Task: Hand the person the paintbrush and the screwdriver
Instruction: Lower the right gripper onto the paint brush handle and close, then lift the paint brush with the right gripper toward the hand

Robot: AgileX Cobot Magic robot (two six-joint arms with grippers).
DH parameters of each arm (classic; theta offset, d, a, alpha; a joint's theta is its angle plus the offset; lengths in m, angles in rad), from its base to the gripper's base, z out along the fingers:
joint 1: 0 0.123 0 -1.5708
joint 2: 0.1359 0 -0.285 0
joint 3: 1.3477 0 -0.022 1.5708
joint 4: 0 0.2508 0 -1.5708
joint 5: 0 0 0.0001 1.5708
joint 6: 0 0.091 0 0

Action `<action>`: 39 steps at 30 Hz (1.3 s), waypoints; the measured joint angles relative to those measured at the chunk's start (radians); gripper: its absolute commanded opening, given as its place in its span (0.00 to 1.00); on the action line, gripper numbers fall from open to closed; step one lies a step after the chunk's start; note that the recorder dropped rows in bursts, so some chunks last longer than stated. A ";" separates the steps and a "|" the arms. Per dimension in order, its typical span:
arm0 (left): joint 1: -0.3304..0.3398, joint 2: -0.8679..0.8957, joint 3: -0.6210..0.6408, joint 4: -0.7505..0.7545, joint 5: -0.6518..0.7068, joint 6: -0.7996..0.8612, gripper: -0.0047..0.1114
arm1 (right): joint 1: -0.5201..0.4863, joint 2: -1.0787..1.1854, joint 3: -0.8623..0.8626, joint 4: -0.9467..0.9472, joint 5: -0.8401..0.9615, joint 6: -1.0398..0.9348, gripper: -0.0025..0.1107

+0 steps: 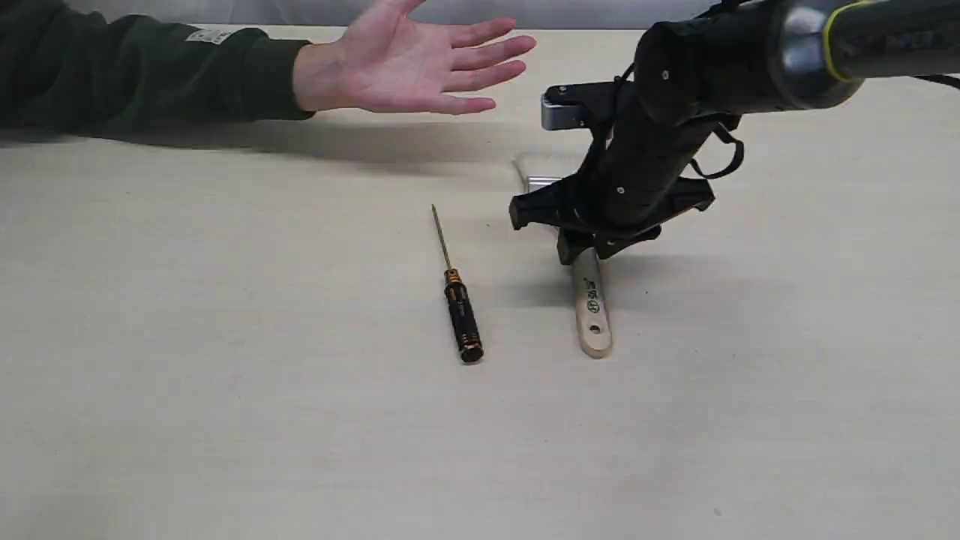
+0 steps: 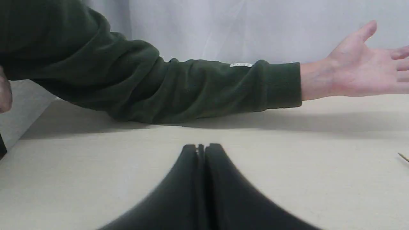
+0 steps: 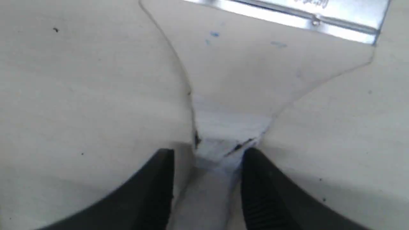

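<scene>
Straddling the paintbrush (image 1: 592,307) handle, the right gripper (image 1: 581,251) is tipped down onto the counter (image 1: 225,375), arm reaching in from the right of the exterior view.

- Right wrist view: right gripper (image 3: 207,159) fingers (image 3: 255,185) apart, one on each side of the narrow neck of the handle. A thin shaded strip shows between one finger and the wood, so not clamped. Paintbrush (image 3: 255,70) widens beyond the fingertips to the silver ferrule (image 3: 303,16); bristles out of frame.
- Paintbrush lies flat on the counter. The handle end, with its hole and dark mark, points toward the near edge of the exterior view. Ferrule (image 1: 541,181) is mostly hidden behind the arm.
- Screwdriver (image 1: 457,300) lies flat on the counter near the paintbrush and roughly parallel to it, on its left in the exterior view, not touching it. Gold shaft points away, black handle nearer. No gripper on it.
- Person's hand (image 1: 420,64) is held open, palm up, fingers spread, above the far side of the counter; dark green sleeve (image 1: 135,71) with a small light patch. Hand is empty, well apart from both tools.
- Left wrist view: left gripper (image 2: 201,148) fingers pressed together, holding nothing, well above bare counter. Sleeve (image 2: 191,89) crosses beyond it, and the person's hand (image 2: 361,70) is off to one side.
</scene>
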 measured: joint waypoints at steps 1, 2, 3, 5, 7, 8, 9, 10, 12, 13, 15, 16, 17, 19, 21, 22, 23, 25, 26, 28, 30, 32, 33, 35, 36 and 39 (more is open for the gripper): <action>0.000 0.000 0.000 0.000 0.000 0.000 0.04 | 0.000 0.000 0.000 -0.002 0.000 0.000 0.40; 0.000 0.000 0.000 0.000 0.000 0.000 0.04 | 0.000 0.000 0.000 -0.002 0.000 0.001 0.44; 0.000 0.000 0.000 0.000 0.000 0.000 0.04 | 0.000 0.000 0.000 -0.002 0.000 0.001 0.47; 0.000 0.000 0.000 0.000 0.000 0.000 0.04 | 0.000 0.000 -0.001 0.002 0.000 0.001 0.50; 0.000 0.000 0.000 0.000 0.000 0.000 0.04 | 0.002 0.000 -0.001 0.002 0.004 0.001 0.50; 0.000 0.000 0.000 0.000 0.000 0.000 0.04 | 0.002 0.005 -0.001 0.002 0.006 0.001 0.50; 0.000 0.000 0.000 0.000 0.000 0.000 0.04 | 0.002 0.012 -0.001 -0.006 0.015 0.001 0.50; 0.000 0.000 0.000 0.000 0.000 0.000 0.04 | 0.002 0.012 -0.001 -0.006 0.015 0.001 0.50; 0.000 0.000 0.000 0.000 0.000 0.000 0.04 | 0.002 0.013 -0.001 -0.011 0.018 0.001 0.50; 0.000 0.000 0.000 0.000 0.000 0.000 0.04 | 0.002 0.013 -0.001 -0.011 0.018 0.001 0.50; 0.000 0.000 0.000 0.000 0.000 0.000 0.04 | 0.002 0.013 -0.001 -0.011 0.018 0.001 0.50; 0.000 0.000 0.000 0.000 0.000 0.000 0.04 | 0.002 0.013 -0.001 -0.011 0.018 0.001 0.50; 0.000 0.000 0.000 0.000 0.000 0.000 0.04 | 0.002 0.013 -0.001 -0.011 0.018 0.001 0.50; 0.000 0.000 0.000 0.000 0.000 0.000 0.04 | 0.002 0.013 -0.001 -0.011 0.018 0.001 0.50; 0.000 0.000 0.000 0.000 0.000 0.000 0.04 | 0.002 0.013 -0.001 -0.011 0.018 0.001 0.47; 0.000 0.000 0.000 0.000 0.000 0.000 0.04 | 0.002 0.013 -0.001 -0.011 0.018 0.001 0.44; 0.000 0.000 0.000 0.000 0.000 0.000 0.04 | 0.002 0.013 -0.001 -0.013 0.018 0.001 0.40; 0.000 0.000 0.000 0.000 0.000 0.000 0.04 | 0.000 0.013 -0.005 -0.017 0.018 0.001 0.35; 0.000 0.000 0.000 0.000 0.000 0.000 0.04 | 0.000 0.016 -0.007 -0.017 0.020 0.001 0.34; 0.000 0.000 0.000 0.000 0.000 0.000 0.04 | 0.000 0.018 -0.014 -0.020 0.022 0.001 0.34; 0.000 0.000 0.000 0.000 0.000 0.000 0.04 | 0.000 0.020 -0.021 -0.020 0.026 0.001 0.34; 0.000 0.000 0.000 0.000 0.000 0.000 0.04 | 0.000 0.020 -0.022 -0.018 0.026 0.001 0.33; 0.000 0.000 0.000 0.000 0.000 0.000 0.04 | 0.000 0.023 -0.023 -0.020 0.026 0.001 0.31; 0.000 0.000 0.000 0.000 0.000 0.000 0.04 | 0.000 0.022 -0.023 -0.036 0.026 0.005 0.23; 0.000 0.000 0.000 0.000 0.000 0.000 0.04 | 0.000 0.022 -0.025 -0.051 0.026 0.010 0.18; 0.000 0.000 0.000 0.000 0.000 0.000 0.04 | 0.002 0.022 -0.025 -0.096 0.024 0.042 0.09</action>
